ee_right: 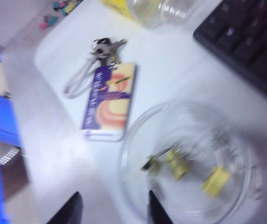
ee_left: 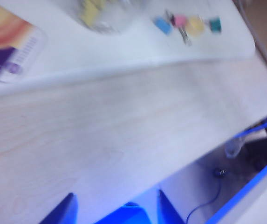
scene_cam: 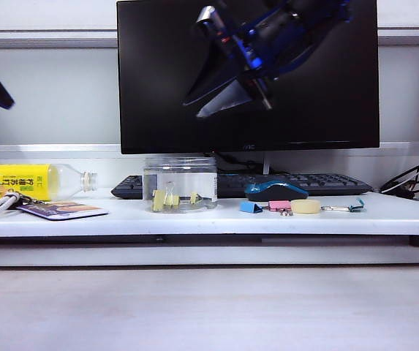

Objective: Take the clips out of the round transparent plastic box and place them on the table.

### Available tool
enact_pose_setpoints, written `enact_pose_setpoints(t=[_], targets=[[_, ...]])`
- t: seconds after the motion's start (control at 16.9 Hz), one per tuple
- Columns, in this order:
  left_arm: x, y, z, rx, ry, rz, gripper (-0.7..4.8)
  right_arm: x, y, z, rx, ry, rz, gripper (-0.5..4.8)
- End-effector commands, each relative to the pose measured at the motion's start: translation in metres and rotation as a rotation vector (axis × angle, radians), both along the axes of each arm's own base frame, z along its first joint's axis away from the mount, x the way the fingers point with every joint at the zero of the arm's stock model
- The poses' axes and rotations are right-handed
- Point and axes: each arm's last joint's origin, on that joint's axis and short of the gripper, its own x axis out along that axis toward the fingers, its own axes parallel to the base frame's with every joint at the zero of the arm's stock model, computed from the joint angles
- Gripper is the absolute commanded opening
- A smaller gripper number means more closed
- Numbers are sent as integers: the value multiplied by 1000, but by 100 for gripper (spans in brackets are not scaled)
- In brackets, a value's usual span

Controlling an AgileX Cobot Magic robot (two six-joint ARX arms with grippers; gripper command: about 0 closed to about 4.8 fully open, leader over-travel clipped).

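The round transparent plastic box [scene_cam: 180, 183] stands on the white table [scene_cam: 194, 219], in front of the monitor. Pale-yellow clips [scene_cam: 164, 199] lie on its bottom. My right gripper [scene_cam: 191, 110] hangs open high above the box, fingers angled down and to the left. In the right wrist view the box [ee_right: 140, 121] and its clips [ee_right: 215, 181] lie just beyond the open right gripper [ee_right: 114, 192], one finger over the rim. My left gripper [ee_left: 116, 193] is open and empty above the wood-grain surface. The box [ee_left: 119, 21] with clips [ee_left: 90, 11] shows blurred far ahead of it.
A yellow-labelled bottle [scene_cam: 30, 181] and a card with keys [scene_cam: 63, 210] lie left of the box. To its right are a mouse [scene_cam: 275, 190], a keyboard [scene_cam: 304, 181], blue [scene_cam: 251, 207], pink [scene_cam: 279, 205] and teal [scene_cam: 355, 207] clips and a tape roll [scene_cam: 306, 206].
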Motion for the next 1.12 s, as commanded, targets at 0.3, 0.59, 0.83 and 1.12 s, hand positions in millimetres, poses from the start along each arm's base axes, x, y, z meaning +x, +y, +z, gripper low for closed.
enact_pose_setpoints(t=[0.3,0.59,0.83,1.12], targets=[[2,-10,4,-4,-36,-1,230,11,26,-11,-146,-103,32,181],[4,-11,8,-31,-79,-7,229,13,38,-30,-204,-105,57,180],[4,-11,9,-37,-84,-11,229,16,43,-39,-239,-121,49,180],[4,-12,9,-41,-91,-11,229,20,46,-32,-212,-167,43,180]])
